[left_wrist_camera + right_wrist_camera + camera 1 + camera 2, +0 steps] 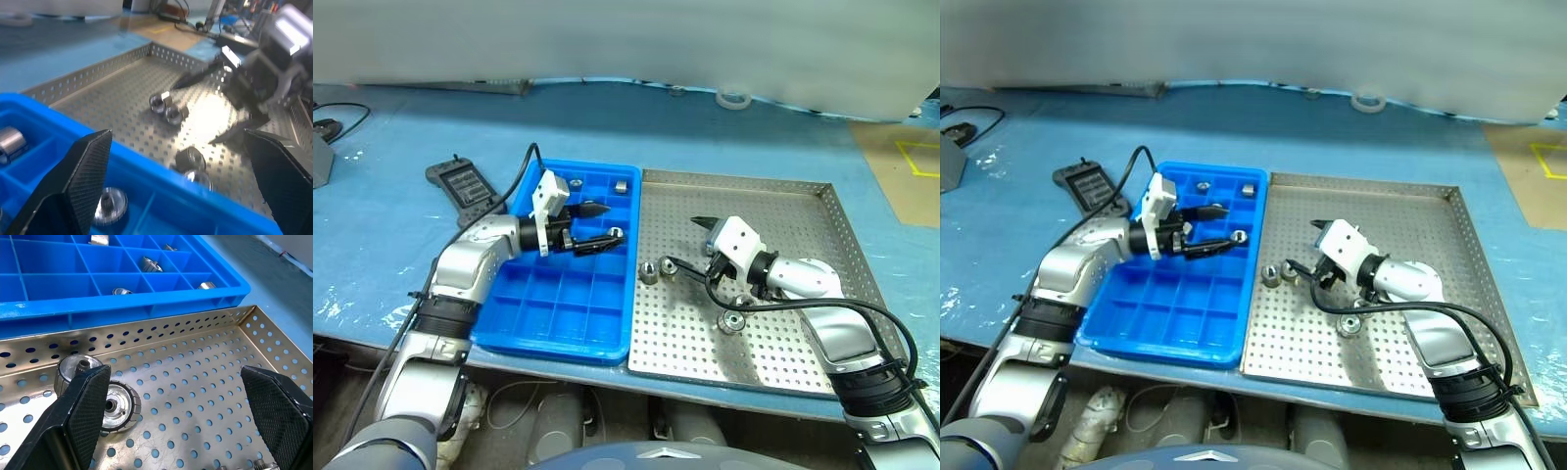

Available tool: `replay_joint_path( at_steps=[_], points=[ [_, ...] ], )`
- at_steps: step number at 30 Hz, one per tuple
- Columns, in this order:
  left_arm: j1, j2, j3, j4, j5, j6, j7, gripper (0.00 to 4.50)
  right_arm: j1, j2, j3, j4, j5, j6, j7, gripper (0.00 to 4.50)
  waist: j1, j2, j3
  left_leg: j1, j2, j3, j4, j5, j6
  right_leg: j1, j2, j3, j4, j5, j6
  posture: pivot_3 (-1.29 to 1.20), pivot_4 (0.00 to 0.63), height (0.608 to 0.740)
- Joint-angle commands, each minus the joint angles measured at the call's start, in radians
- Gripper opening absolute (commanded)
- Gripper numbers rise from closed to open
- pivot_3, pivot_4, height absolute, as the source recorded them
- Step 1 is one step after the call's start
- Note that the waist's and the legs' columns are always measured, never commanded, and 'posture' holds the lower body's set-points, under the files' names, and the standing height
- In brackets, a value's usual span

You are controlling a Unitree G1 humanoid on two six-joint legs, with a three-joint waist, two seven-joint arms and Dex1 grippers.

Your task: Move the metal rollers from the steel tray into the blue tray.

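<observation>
1. The metal rollers are short silvery cylinders with a dark centre hole; two lie touching on the steel tray near its edge beside the blue tray, and two more lie under the right arm.
2. More rollers sit in the blue tray's compartments: one and another in the far row, one by the left fingertips.
3. The left gripper hovers over the blue tray, jaws spread wide, holding nothing.
4. The right gripper hangs over the steel tray near the touching pair, jaws wide apart and empty.
</observation>
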Motion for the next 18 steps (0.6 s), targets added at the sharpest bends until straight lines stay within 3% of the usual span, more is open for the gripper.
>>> replay_joint_path(
  at_steps=[1,8,11,18],
  points=[
    [-0.129,-0.004,-0.006,0.011,-0.028,0.059,-0.042,4.50,0.026,0.001,-0.013,-0.037,0.000,-0.015,-0.010,4.49,-0.001,0.000,0.000,0.000,0.000,0.000,0.000,0.000,0.000,0.000,0.000,0.000,0.000,0.000,0.000,-0.16,0.150,0.740],
    [-0.269,-0.015,-0.199,0.180,0.126,-0.022,-0.226,4.50,0.083,-0.035,-0.070,0.010,0.014,-0.078,0.000,4.49,-0.013,0.001,0.000,-0.001,0.000,0.001,-0.001,0.000,0.001,-0.001,-0.001,0.000,-0.002,0.000,0.000,-0.19,0.150,0.740],
    [-0.307,-0.042,-0.272,0.277,0.200,-0.076,-0.285,4.50,0.166,-0.086,-0.164,0.036,0.036,-0.125,0.016,4.49,-0.012,0.000,0.000,-0.002,0.000,0.001,-0.001,0.000,0.003,-0.002,-0.001,0.000,-0.003,0.000,0.000,-0.23,0.150,0.740],
    [-0.329,-0.135,-0.372,0.436,0.338,-0.171,-0.327,4.50,0.325,-0.091,-0.258,-0.024,0.037,-0.158,-0.019,4.49,-0.024,0.001,0.000,-0.002,0.000,0.001,0.003,-0.004,0.008,0.002,-0.001,-0.001,-0.006,0.000,0.000,-0.30,0.150,0.740]
  ],
)
